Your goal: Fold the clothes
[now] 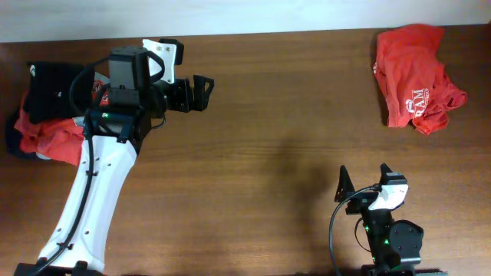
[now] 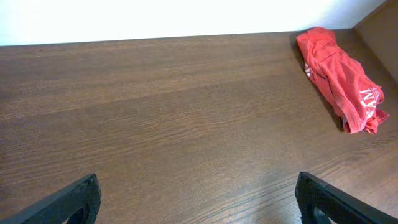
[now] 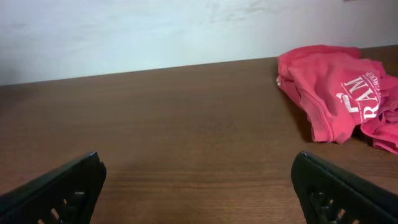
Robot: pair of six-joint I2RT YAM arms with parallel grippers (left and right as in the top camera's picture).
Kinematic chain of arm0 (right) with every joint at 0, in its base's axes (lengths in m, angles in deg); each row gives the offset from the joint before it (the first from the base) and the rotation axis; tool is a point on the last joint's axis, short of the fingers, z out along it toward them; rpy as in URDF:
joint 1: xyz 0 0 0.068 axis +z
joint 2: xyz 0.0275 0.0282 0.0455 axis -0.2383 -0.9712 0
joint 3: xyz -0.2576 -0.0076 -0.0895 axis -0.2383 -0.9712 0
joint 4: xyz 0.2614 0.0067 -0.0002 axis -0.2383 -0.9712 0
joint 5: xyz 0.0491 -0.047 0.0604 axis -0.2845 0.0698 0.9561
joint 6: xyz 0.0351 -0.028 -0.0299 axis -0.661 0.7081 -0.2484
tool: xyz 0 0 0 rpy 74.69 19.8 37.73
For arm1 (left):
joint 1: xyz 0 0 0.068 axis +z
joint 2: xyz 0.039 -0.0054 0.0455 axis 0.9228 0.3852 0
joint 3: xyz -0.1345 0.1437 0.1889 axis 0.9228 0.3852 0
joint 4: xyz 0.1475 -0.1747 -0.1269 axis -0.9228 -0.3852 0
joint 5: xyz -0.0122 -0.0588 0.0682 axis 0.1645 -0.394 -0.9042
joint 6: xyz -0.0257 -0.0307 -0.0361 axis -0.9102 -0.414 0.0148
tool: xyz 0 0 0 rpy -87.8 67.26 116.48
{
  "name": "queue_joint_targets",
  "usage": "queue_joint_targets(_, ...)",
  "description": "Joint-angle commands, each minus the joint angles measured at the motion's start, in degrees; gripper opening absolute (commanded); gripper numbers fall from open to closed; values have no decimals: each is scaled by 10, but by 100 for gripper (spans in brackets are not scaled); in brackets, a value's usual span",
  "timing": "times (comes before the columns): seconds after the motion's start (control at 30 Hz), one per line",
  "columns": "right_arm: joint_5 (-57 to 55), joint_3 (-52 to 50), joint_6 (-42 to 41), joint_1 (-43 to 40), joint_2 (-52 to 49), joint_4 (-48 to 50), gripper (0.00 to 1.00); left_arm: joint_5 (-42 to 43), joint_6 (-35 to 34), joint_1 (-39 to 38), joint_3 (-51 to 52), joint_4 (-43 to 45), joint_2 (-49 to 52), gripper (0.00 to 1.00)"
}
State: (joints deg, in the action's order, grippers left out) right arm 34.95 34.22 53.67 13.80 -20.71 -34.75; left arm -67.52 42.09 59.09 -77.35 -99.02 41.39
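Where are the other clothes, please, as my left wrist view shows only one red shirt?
Observer: A pile lies at the table's left edge, with a black shirt on top of red cloth.
Operator: Thank you. Where is the right tool?
Observer: The right tool is open near the front edge, well apart from the red shirt.

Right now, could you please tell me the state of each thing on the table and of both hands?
Red T-shirt: crumpled, not folded, lying alone.
Pile of clothes: heaped, not folded, black on red.
Left hand: open, holding nothing.
Right hand: open, holding nothing.
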Motion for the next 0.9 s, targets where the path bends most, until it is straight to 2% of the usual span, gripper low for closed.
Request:
queue_joint_targets(0.0,11,-3,2,-4,7,-2,98,-2,-5,-2,-3,1,2,99)
queue_joint_targets(0.77,11,-3,2,-4,6,-2,99,-4,-5,-2,-3,-14,2,100)
queue_joint_targets(0.87,11,-3,2,-4,6,-2,98,-42,-4,-1,-3,-22,1,99)
